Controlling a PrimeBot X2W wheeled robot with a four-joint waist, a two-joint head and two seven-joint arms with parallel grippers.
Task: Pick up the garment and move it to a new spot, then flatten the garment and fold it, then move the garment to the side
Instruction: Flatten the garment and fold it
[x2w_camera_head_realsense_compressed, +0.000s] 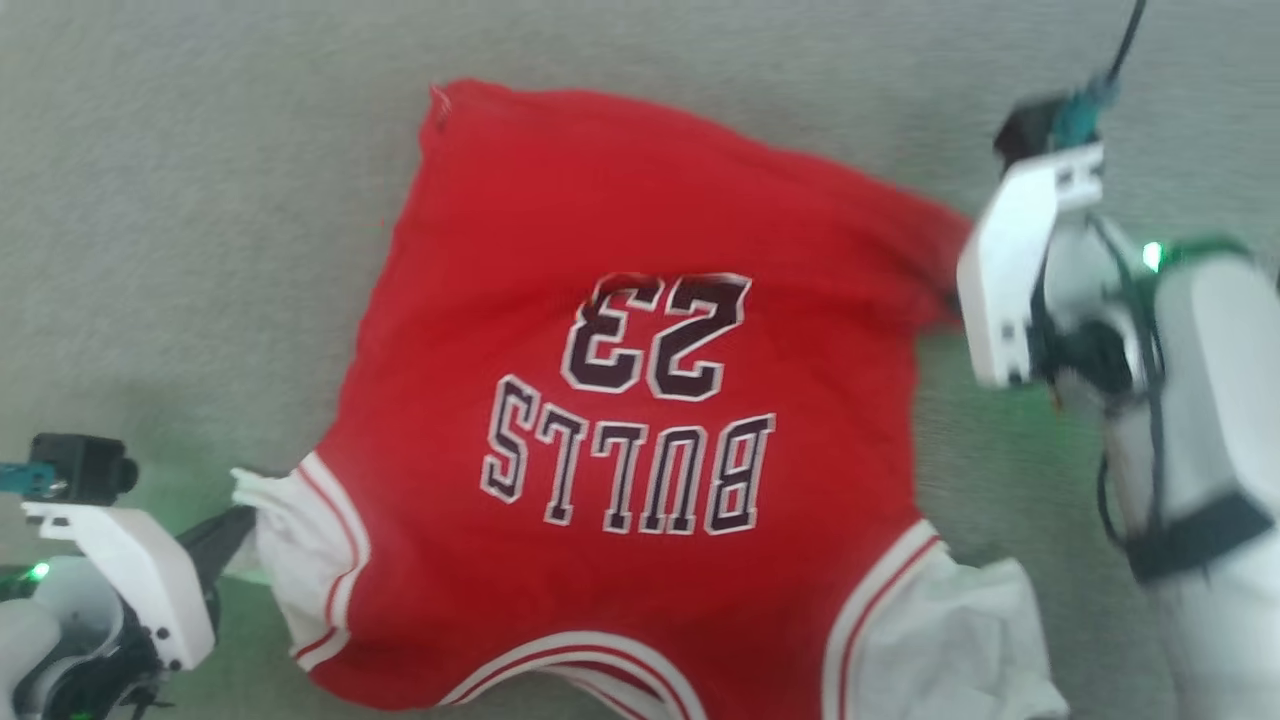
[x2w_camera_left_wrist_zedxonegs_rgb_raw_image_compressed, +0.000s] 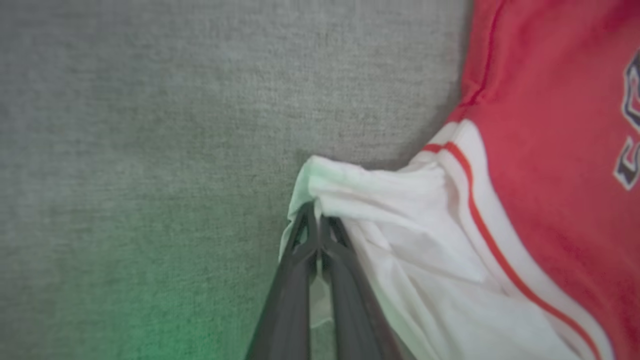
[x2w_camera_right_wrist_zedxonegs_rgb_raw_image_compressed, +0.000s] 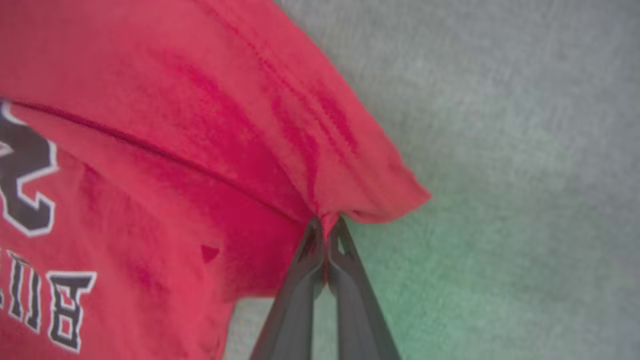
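Observation:
The garment (x2w_camera_head_realsense_compressed: 640, 400), a red jersey T-shirt with "BULLS" and a dark "23" facing up, lies spread on the grey surface with its collar toward me. At the lower left my left gripper (x2w_camera_head_realsense_compressed: 240, 525) is shut on the white left sleeve end (x2w_camera_left_wrist_zedxonegs_rgb_raw_image_compressed: 380, 200); its dark fingers (x2w_camera_left_wrist_zedxonegs_rgb_raw_image_compressed: 300, 280) pinch the sleeve's edge. My right gripper (x2w_camera_right_wrist_zedxonegs_rgb_raw_image_compressed: 325, 225) is shut on the garment's red hem corner (x2w_camera_right_wrist_zedxonegs_rgb_raw_image_compressed: 370, 195), lifting it slightly at the right side (x2w_camera_head_realsense_compressed: 940, 260). The other white sleeve (x2w_camera_head_realsense_compressed: 950, 640) lies crumpled at the lower right.
A grey carpet-like surface (x2w_camera_head_realsense_compressed: 180, 200) stretches all around the garment, with open room to the left and far side. Green light from the arms tints it near both grippers.

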